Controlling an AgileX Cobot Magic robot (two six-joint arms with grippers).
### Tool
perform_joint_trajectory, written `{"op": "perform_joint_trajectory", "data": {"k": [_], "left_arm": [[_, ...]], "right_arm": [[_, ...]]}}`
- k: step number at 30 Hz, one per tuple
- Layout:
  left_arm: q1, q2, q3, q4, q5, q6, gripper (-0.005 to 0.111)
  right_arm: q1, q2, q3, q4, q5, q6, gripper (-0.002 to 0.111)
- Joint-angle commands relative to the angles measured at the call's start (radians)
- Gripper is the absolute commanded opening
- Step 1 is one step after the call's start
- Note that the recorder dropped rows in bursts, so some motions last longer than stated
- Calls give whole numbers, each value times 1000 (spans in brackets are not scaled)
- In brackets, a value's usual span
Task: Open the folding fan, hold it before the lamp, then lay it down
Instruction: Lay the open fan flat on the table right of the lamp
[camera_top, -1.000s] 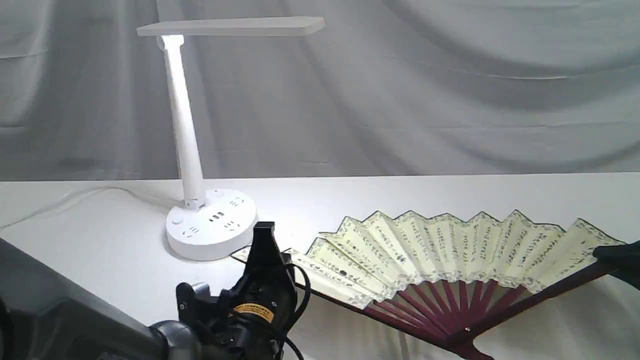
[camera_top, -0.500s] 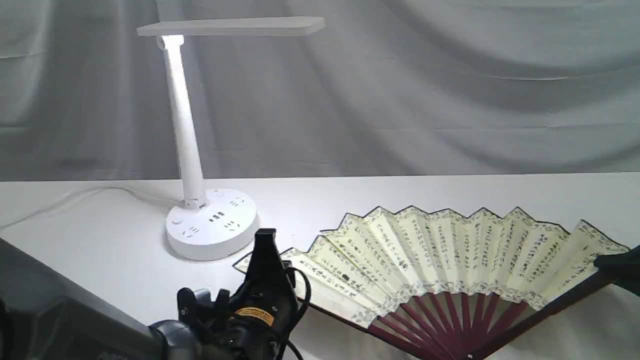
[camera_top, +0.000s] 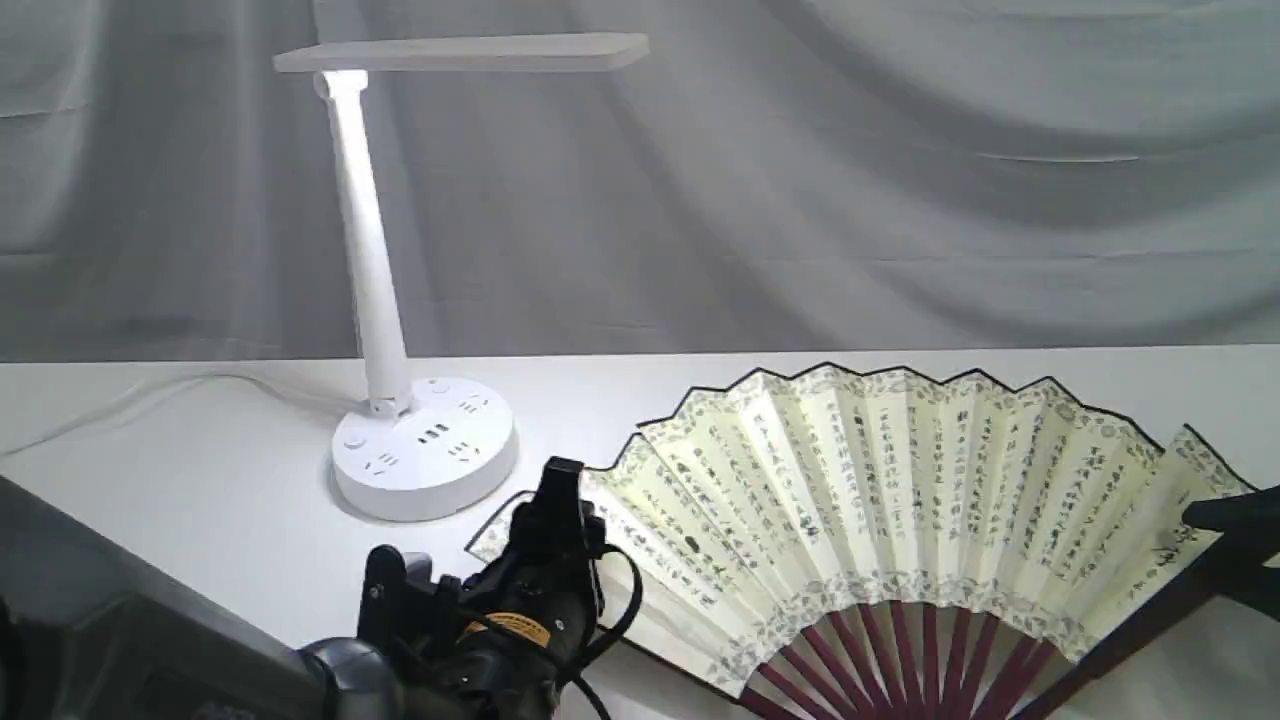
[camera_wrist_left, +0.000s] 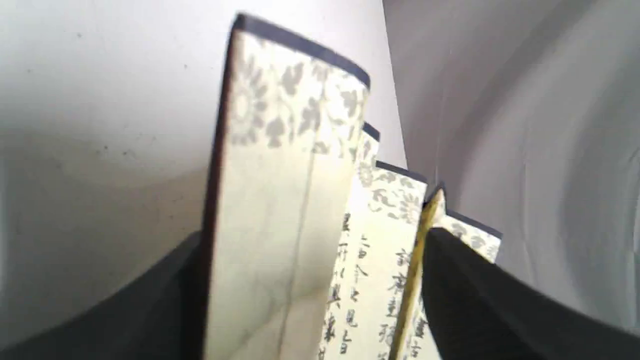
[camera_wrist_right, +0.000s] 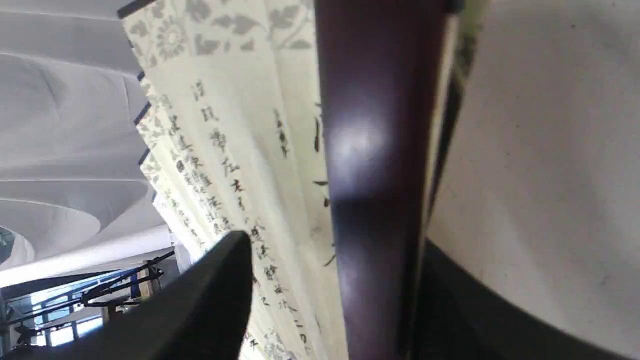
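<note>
**Exterior view, task nearly complete.** The folding fan (camera_top: 900, 500) is spread into a wide arc, so you may treat the opening step as done. You are already laying it down and letting it go.

The fan fills the lower right of the frame, and its leaf appears tilted up from the table (camera_top: 200, 450). The lamp stands at centre left, with its round base near the fan's left tip. The leaf thus sits beside the lamp, not in front of it.

Your left gripper (camera_top: 558, 500), at lower centre, is opening around the fan's left end pleats. Your right gripper (camera_top: 1235, 525), at the right edge, is opening around the maroon guard, which runs between its two dark fingers in the right wrist view.
</note>
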Motion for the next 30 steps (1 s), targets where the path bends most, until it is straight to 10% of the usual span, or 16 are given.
{"op": "perform_joint_trajectory", "data": {"k": [1,14,30], "left_arm": [[3,-3,-5,-9,-8,36,62],[167,-90,-5,167,278,255,61],[240,-219,-5,210,587,541,61]], "right_arm": [[5,-3,6,-7,-29,-16,53],[5,-6,-1,-23,-156,61,59],[5,-43,-164,-479,-117,440,59]]}}
